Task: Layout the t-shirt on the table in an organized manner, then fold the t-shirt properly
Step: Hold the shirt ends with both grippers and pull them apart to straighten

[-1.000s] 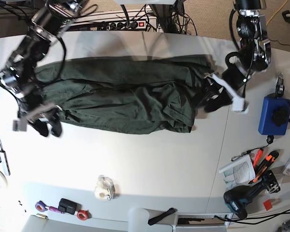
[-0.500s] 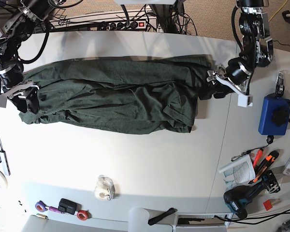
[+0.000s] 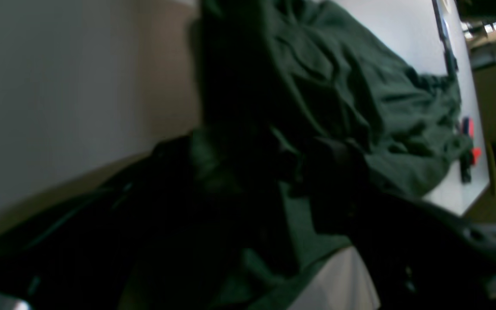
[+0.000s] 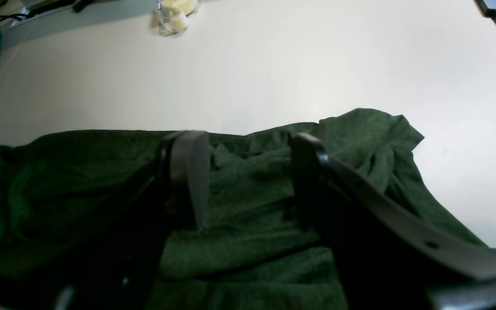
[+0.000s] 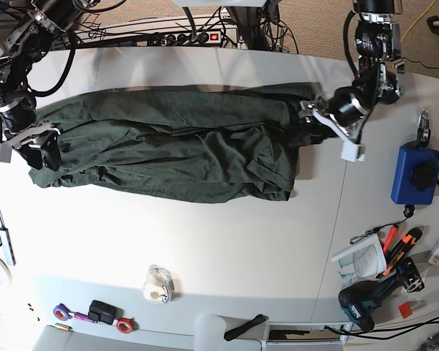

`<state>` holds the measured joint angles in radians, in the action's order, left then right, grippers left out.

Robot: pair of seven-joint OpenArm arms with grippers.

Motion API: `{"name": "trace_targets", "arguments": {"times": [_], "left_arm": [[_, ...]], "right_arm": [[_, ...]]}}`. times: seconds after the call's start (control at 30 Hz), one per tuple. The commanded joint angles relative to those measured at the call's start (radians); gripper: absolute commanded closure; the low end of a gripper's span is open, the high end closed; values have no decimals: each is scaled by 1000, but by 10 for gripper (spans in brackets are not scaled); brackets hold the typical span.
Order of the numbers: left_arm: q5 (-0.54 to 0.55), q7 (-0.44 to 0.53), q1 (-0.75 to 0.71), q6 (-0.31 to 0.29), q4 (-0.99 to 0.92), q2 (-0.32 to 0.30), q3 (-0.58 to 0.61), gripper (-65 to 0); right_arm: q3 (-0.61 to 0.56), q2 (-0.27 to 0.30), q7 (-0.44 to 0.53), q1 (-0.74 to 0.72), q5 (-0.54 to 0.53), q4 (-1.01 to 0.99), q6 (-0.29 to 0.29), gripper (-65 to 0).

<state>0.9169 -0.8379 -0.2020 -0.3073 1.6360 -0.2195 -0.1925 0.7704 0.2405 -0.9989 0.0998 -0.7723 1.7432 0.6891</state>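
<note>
Base view: t-shirt [image 5: 168, 150] lies lengthwise between part-open, empty-handed left gripper [image 5: 312, 126] and right gripper [image 5: 36, 150]

Bare table [image 5: 227, 241] lay open in front of the t-shirt [image 5: 168, 150], tape roll [image 5: 157, 285] near the front edge, blue pouch [image 5: 413, 174] and tools [image 5: 380, 274] crowded one end.

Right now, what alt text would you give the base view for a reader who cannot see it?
A dark forest-green knit t-shirt lies bunched lengthwise across the white smooth tabletop, with the right gripper at one end and the left gripper at the other. A blue rectangular pouch sits nearby.
</note>
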Motion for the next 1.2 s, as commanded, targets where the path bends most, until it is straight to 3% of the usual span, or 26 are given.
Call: {"name": "trace_targets", "arguments": {"times": [0.0,0.2,0.37,0.6,0.8,0.93,1.13,1.17], "left_arm": [[0,7,9,-2,12,2,3,-430],[-44,19,26,21,10,65,5,-430],[-53,19,63,39,-49,80,5,-430],[-39,17,134,19,-241,89,5,-430],[-38,-31,136,-17,-257,89,5,-421],[-40,-76,135,-26,-257,89,5,-318],[-42,-67,137,-35,-256,89,5,0],[-42,-60,136,-54,-254,89,5,0]], "right_arm": [[3,20,19,-8,-24,18,9,-309],[3,20,8,-5,-24,18,9,-309],[3,20,7,4,-25,18,9,-309],[3,20,8,3,-25,18,9,-309],[3,20,9,3,-24,18,9,-309],[3,20,11,3,-25,18,9,-309],[3,20,11,3,-24,18,9,-309],[3,20,11,3,-24,18,9,-309]]}}
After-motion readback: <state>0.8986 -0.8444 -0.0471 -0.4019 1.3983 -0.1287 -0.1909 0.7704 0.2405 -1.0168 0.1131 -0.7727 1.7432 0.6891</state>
